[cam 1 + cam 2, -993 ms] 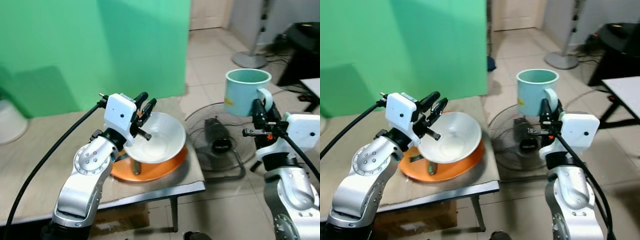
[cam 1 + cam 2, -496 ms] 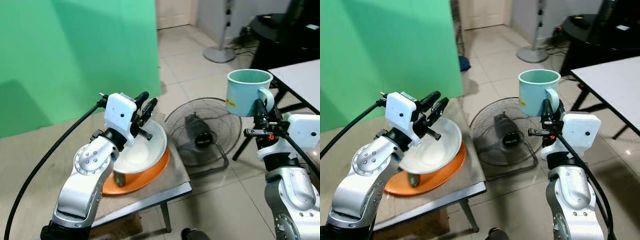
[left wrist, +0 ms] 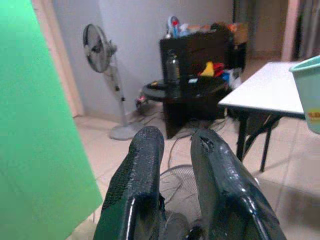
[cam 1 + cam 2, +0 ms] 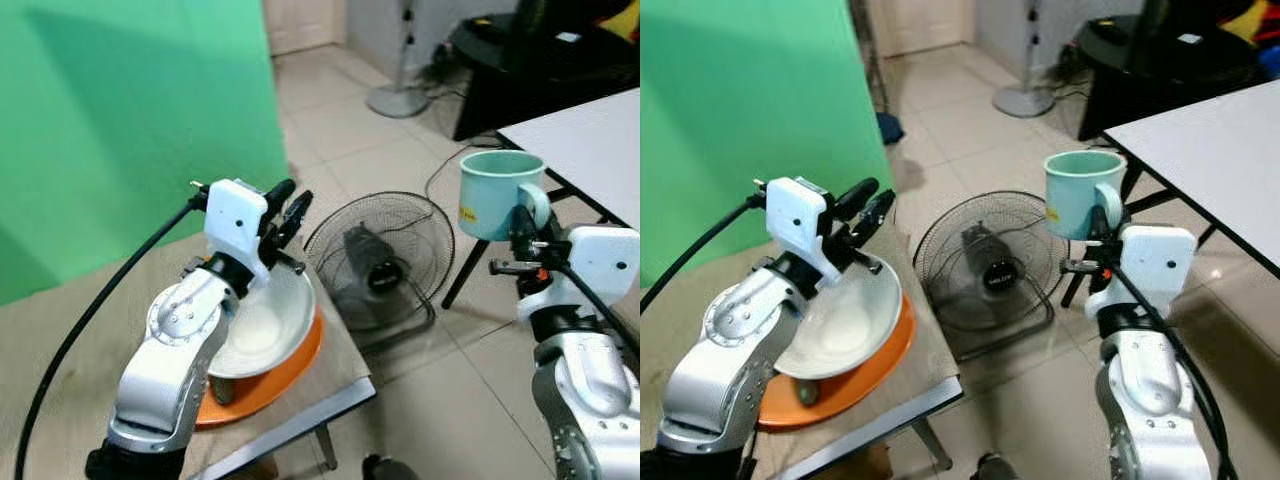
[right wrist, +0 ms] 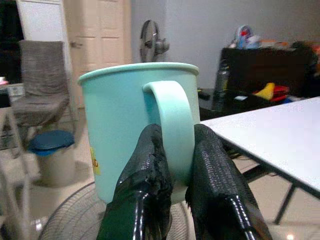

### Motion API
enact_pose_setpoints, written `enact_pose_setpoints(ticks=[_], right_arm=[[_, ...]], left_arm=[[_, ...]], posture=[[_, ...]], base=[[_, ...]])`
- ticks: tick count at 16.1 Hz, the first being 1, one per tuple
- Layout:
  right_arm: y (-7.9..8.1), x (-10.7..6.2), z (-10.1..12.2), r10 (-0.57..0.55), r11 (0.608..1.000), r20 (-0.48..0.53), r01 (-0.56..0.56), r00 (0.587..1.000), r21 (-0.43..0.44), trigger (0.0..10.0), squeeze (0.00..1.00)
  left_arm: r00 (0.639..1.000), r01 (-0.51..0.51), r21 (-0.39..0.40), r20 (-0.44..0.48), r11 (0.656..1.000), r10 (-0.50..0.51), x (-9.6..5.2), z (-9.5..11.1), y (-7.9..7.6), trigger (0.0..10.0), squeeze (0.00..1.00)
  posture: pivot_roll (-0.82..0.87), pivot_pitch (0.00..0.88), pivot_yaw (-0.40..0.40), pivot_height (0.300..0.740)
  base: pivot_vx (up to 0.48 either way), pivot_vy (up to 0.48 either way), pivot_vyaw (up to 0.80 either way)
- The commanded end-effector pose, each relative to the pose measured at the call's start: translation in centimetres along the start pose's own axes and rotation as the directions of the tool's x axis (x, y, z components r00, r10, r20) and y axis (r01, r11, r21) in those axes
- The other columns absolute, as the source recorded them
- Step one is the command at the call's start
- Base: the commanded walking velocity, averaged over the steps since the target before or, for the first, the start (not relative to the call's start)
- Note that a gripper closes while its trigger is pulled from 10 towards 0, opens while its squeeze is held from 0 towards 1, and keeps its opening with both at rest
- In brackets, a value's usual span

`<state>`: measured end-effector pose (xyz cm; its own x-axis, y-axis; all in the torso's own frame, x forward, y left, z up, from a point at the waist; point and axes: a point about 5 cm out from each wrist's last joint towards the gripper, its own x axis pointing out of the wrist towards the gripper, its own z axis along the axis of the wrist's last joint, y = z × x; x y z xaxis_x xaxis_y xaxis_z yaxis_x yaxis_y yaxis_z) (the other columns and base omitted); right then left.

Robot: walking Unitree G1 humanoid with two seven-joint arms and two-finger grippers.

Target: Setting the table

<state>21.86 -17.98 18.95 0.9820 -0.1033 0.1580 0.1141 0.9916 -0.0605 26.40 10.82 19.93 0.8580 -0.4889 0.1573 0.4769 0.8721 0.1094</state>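
Right gripper (image 5: 170, 165) clamped on handle of mint mug (image 4: 1081, 193), high above floor fan (image 4: 985, 263); may slip, drop. Left gripper (image 4: 284, 212) nearly together, empty, over white bowl (image 4: 262, 325).

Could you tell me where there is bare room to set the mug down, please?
The white table to the robot's right is bare along its near edge, beside the mug in the right hand. The low table is crowded at its corner by the white bowl on the orange plate.
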Motion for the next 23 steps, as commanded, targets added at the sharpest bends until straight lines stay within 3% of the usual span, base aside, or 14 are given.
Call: enact_pose_setpoints(ticks=[1, 7, 11, 16, 21, 23], right_arm=[[0.8, 0.1, 0.6, 0.045, 0.998, 0.03, -0.046, 0.999, 0.048, 10.0, 0.0], [1.2, -0.3, -0.5, 0.086, 0.992, -0.04, -0.082, 0.995, 0.095, 10.0, 0.0], [1.4, -0.9, -1.1, 0.089, 0.988, -0.081, -0.078, 0.993, 0.129, 10.0, 0.0], [1.5, -0.9, -0.8, 0.094, 0.989, -0.074, -0.084, 0.993, 0.125, 10.0, 0.0], [0.2, -0.6, -0.7, 0.016, 1.0, -0.056, -0.015, 0.998, 0.019, 10.0, 0.0], [0.3, -0.7, -1.1, 0.024, 0.997, -0.104, -0.016, 0.994, 0.073, 10.0, 0.0]], left_arm=[[1.0, -0.025, 0.006, 0.016, 1.0, 0.025, -0.3, 0.6, 0.4, 10.0, 0.0], [0.998, -0.053, -0.038, -0.033, 0.998, 0.052, -0.8, 0.2, 0.2, 10.0, 0.0], [0.998, -0.06, -0.004, -0.033, 0.998, 0.06, -1.1, 0.0, 0.1, 10.0, 0.0], [0.995, -0.095, 0.001, -0.038, 0.995, 0.095, -0.9, 0.2, 0.4, 10.0, 0.0], [0.993, -0.108, -0.009, -0.053, 0.994, 0.107, -0.9, -0.3, 0.6, 10.0, 0.0], [0.992, -0.112, -0.016, -0.062, 0.994, 0.11, -0.9, -0.5, 0.6, 10.0, 0.0]], posture=[[0.04, 0.0, 0.076, 0.74], [0.04, 0.0, 0.074, 0.74], [0.04, 0.0, 0.082, 0.74], [0.04, 0.0, 0.08, 0.74], [0.03, 0.0, 0.085, 0.74], [0.03, 0.0, 0.083, 0.74]], base=[[0.0, 0.0, -0.76], [0.0, 0.0, -0.77], [0.0, 0.0, -0.8], [0.0, -0.125, 0.0], [0.0, -0.316, 0.0], [0.0, -0.315, 0.0]])
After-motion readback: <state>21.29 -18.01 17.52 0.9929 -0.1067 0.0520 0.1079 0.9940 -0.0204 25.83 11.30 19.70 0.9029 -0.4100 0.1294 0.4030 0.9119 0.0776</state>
